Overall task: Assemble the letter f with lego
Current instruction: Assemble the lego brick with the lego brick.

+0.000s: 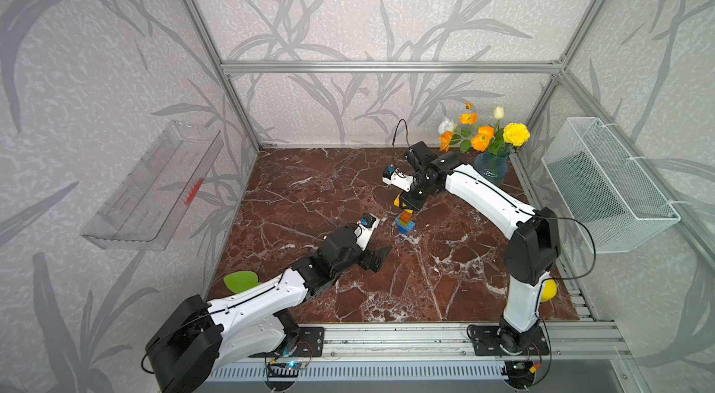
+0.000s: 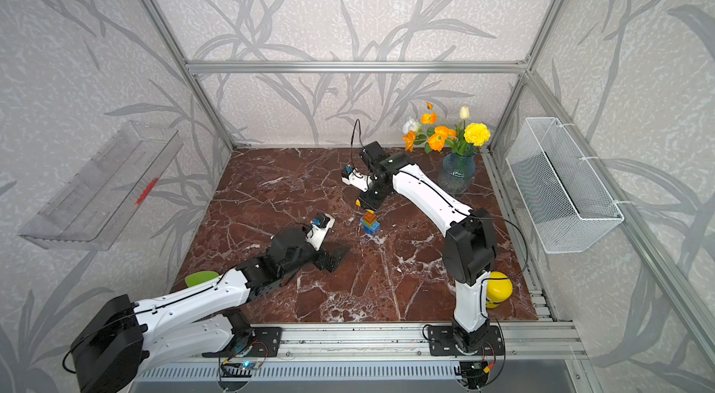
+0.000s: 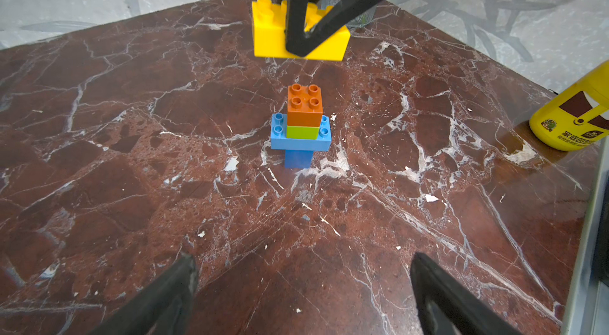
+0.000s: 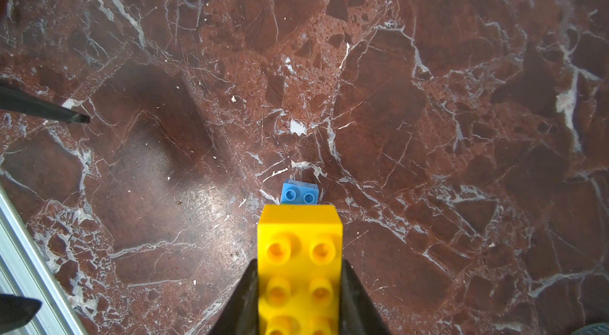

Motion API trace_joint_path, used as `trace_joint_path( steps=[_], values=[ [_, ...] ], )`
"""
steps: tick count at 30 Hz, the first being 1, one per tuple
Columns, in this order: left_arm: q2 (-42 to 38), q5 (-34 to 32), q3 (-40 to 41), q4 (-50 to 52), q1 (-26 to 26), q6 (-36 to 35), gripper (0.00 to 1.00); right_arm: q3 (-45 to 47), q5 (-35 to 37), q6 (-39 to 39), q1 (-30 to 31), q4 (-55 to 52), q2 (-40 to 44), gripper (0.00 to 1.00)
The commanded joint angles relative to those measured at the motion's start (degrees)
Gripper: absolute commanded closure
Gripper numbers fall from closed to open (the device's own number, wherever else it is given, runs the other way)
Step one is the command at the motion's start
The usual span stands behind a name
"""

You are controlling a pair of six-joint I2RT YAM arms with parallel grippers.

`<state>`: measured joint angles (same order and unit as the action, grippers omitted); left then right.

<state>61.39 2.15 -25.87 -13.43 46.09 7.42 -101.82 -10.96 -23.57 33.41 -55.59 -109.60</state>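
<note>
On the left wall hangs a clear tray [image 1: 151,186], and a green leaf shape [image 1: 240,281] shows by the left arm in both top views. Your left gripper [image 1: 381,257] sits low over the marble table [image 1: 309,186], to the near left of the stack [image 1: 405,223] and apart from it. From above you can barely read its jaws. Its own wrist camera settles it: the two fingers [image 3: 178,284] stand wide apart with only bare table between them, so it is released and empty.

That same view gives you the stack's build, which the top views blur. A small dark blue brick [image 3: 298,158] stands on the table, the long blue brick [image 3: 300,143] lies crosswise on it, then come green [image 3: 302,132] and orange [image 3: 304,106], whose studs are bare.

Just beyond the stack, your right gripper [image 4: 299,265] is clenched on the long sides of the yellow brick [image 4: 300,228], studs up. The left wrist view shows this brick clear of the orange one, not touching. In the right wrist view the yellow brick hides nearly all the stack, and only one end of the long blue brick peeks past it.

Further right stand the vase [image 1: 491,168] of flowers in the back corner and the bottle [image 2: 499,288] in the near corner. The arm half hides the bottle in a top view, but its label shows in the left wrist view. A wire basket [image 1: 607,186] hangs on the right wall.
</note>
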Motion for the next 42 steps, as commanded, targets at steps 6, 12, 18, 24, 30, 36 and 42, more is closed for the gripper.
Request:
trace_joint_path(
  steps=[6,12,18,24,30,36,42],
  values=[
    [-3.8,-3.0,2.3,-3.0,0.9,-1.3,0.01,0.1,0.0,-1.9,0.4,-0.8,-1.8,0.79],
    [-6.9,-4.8,2.7,-1.5,1.2,-1.4,0.01,-0.3,0.3,-1.1,0.4,-1.6,-2.8,0.79],
    [-8.0,-5.1,3.0,-1.4,1.2,-1.3,0.01,0.2,1.1,1.0,0.5,-1.9,-3.0,0.79],
    [-7.9,-4.9,2.8,-1.0,1.2,-1.3,0.01,1.8,1.8,2.8,0.5,-1.5,-2.3,0.80],
    [-7.6,-4.5,2.8,-1.3,1.2,-1.1,0.01,3.6,2.2,4.0,0.4,-0.4,-1.5,0.80],
    [-7.1,-4.4,2.8,-1.5,1.3,-1.0,0.01,4.5,1.9,4.7,0.6,0.4,-1.4,0.81],
    [-6.3,-4.0,2.7,-1.8,1.3,-1.0,0.01,5.0,2.1,4.9,0.6,0.8,-1.4,0.81]
  ],
)
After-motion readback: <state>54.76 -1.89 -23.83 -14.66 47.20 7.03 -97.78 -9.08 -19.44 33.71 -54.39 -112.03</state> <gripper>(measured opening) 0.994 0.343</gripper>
